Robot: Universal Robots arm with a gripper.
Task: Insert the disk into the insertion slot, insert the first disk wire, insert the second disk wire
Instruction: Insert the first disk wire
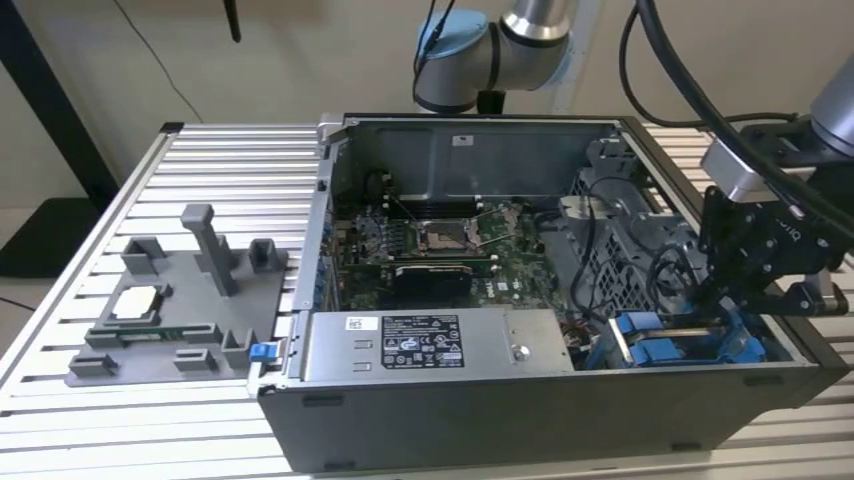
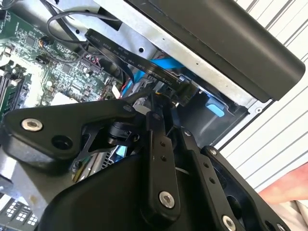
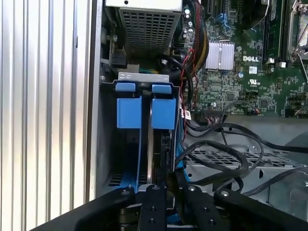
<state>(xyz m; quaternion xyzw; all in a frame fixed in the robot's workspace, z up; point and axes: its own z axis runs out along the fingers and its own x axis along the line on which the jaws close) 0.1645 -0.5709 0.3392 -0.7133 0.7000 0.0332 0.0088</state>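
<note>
The disk (image 3: 162, 150) stands on edge in the insertion slot (image 3: 108, 144), a dark slab between blue carrier rails (image 3: 129, 113). In the second wrist view the disk (image 2: 134, 55) shows as a long black edge with blue plastic behind it. My gripper (image 3: 169, 185) sits right over the disk's near end, its black fingers (image 3: 153, 192) closed together at a disk wire's connector. In the exterior view the gripper (image 1: 721, 300) hangs over the blue bay (image 1: 681, 345) at the case's front corner, on the exterior view's right. Black cables (image 3: 216, 144) loop beside the slot, unplugged ends hidden.
The open computer case holds a motherboard (image 1: 441, 235), a power supply (image 1: 427, 342) and a perforated metal cage (image 3: 226, 161) next to the slot. A grey fixture with small parts (image 1: 174, 300) stands on the slatted table at the exterior view's left.
</note>
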